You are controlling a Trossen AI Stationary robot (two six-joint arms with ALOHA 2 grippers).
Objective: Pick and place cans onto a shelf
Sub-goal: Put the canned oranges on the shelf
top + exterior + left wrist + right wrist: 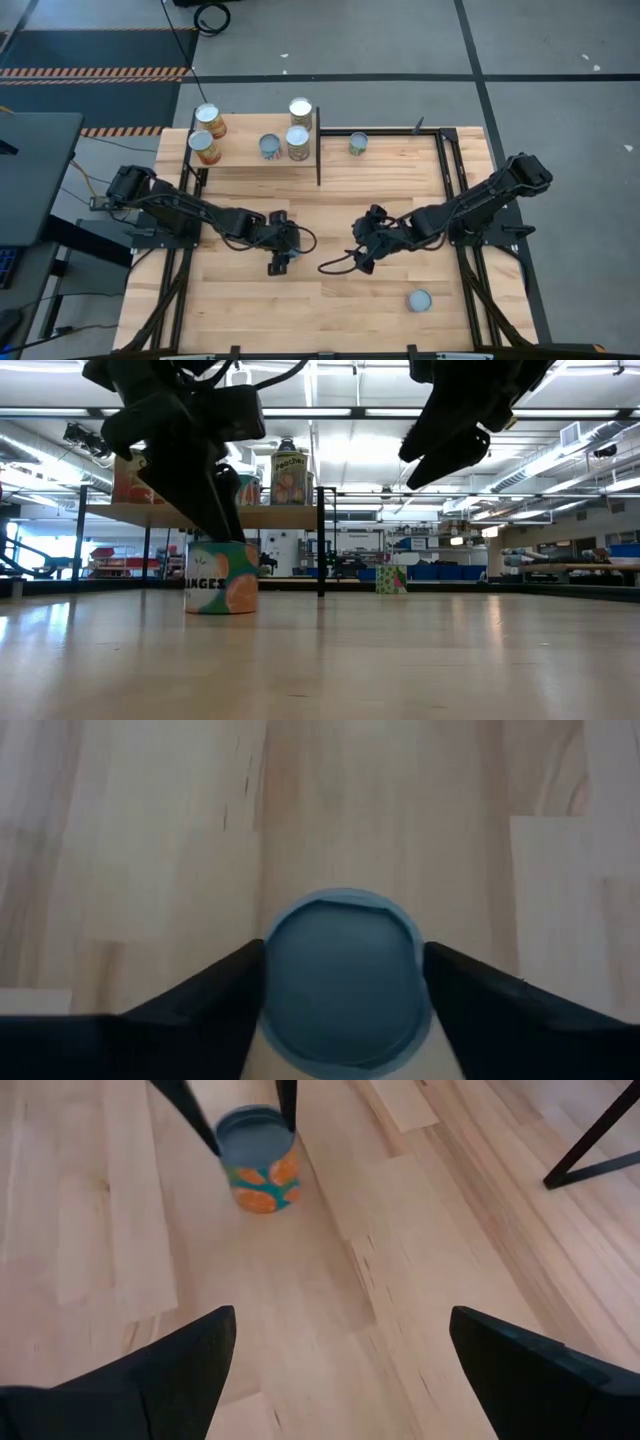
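Note:
A can with an orange-and-teal label [221,582] stands upright on the tabletop near the middle; its silver top shows in the left wrist view [345,985]. My left gripper [280,262] is above it, closing on its top end. My right gripper [362,255] is open and empty, raised above the table to the can's right [450,440]. The shelf [250,160] stands at the far left and bears several cans [297,143]. My left gripper has the can between its two fingers, at the rim of its top end [272,970]. One finger is on each side [205,1135]. The fingers point down from above [215,510]. The can stands upright with its bottom on the table.
A green-labelled can [358,144] stands on the table just right of the shelf. Another can [419,300] stands near the front right. A black frame rail [445,170] runs along the table's right side. Bare wood lies between the arms [320,230].

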